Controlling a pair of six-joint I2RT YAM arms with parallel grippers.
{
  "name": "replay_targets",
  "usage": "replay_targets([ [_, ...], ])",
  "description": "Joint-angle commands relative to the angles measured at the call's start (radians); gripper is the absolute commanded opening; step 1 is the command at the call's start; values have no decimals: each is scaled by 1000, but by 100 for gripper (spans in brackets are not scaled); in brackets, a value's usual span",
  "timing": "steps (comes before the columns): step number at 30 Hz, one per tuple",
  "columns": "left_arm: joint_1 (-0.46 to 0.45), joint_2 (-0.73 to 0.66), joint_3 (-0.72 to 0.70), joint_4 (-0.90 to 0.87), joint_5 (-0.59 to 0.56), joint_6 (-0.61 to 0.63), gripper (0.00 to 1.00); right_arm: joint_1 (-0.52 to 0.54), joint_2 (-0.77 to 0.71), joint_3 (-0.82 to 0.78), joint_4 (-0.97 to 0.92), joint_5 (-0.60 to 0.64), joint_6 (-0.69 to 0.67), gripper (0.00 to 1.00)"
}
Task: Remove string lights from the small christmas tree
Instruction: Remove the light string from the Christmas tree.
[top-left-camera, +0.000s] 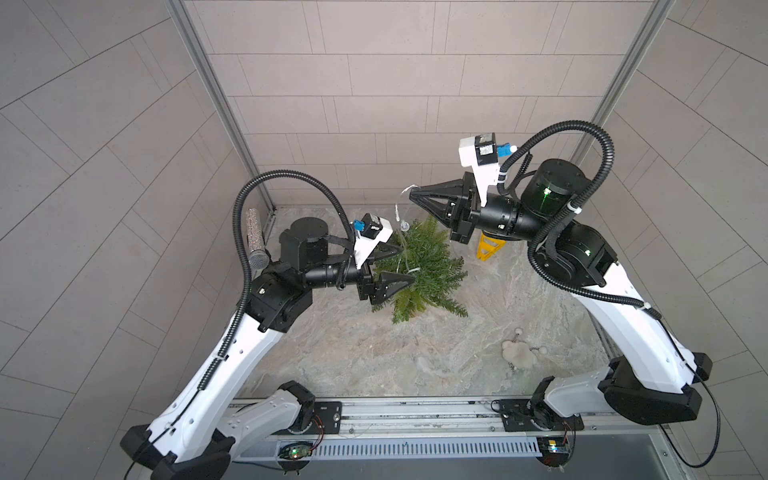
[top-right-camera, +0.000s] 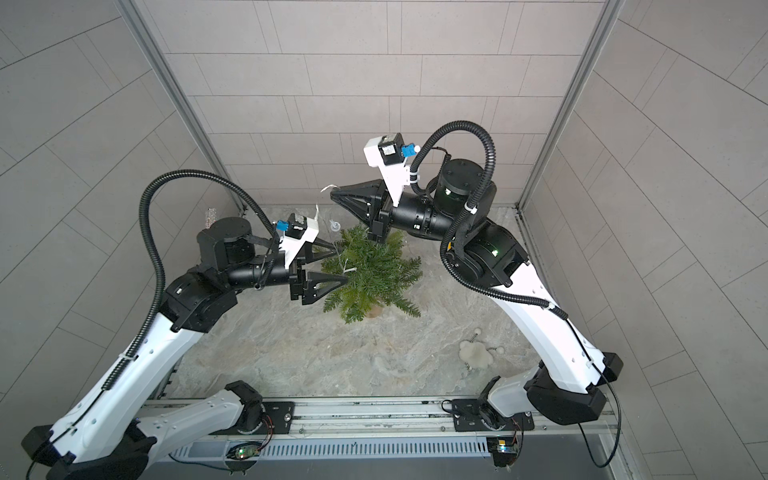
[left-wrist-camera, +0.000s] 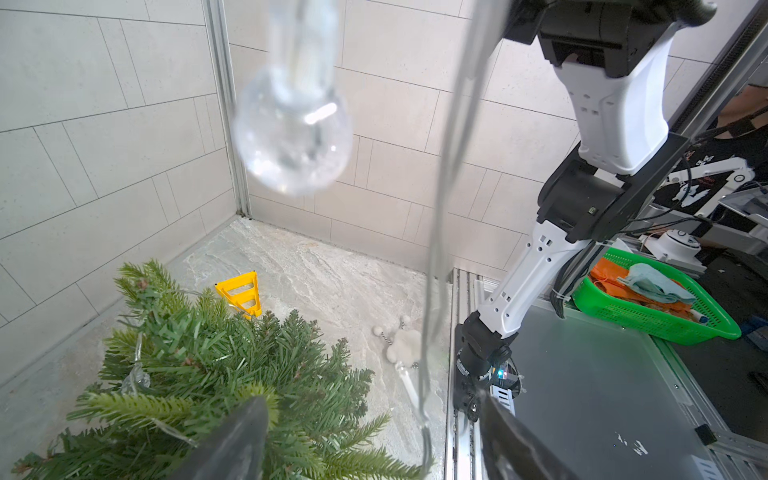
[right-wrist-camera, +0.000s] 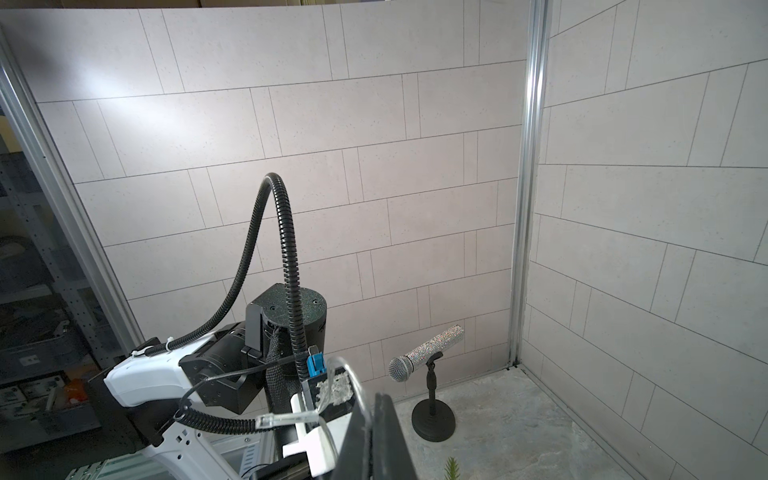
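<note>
My right gripper (top-left-camera: 412, 193), above the small green christmas tree (top-left-camera: 434, 266), clamps the thin silvery string lights (top-left-camera: 405, 227). My left gripper (top-left-camera: 407, 266) gapes wide beside it.

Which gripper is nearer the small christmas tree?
Left. The left gripper, open, sits at the small christmas tree; the right gripper, shut on the string lights, is raised above it.

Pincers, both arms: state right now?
Left pincer: open beside the tree, holding nothing.
Right pincer: closed on the string lights, above the tree.
</note>
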Motion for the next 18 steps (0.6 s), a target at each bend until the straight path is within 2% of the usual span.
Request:
replay_targets([
  [1,-5,-50,9,-33,-159,30,91,7,-12,19,30,-12,-8,0],
  [4,-3,-126,-24,-72,-312,38,99,7,-31,-2,18,2,-25,0],
  [6,-2,-185,-53,-87,-378,30,100,7,-41,-16,10,10,-35,0],
  [11,-2,-240,-62,-161,-406,17,100,7,-51,-35,-8,31,-57,0],
  [13,-1,-245,-57,-194,-347,40,100,7,-52,-36,-16,37,-61,0],
  [14,-2,-246,-59,-200,-282,64,100,7,-51,-39,-17,40,-60,0],
  [18,-3,-272,-99,-105,-113,86,92,7,-51,-38,-2,39,-41,0],
])
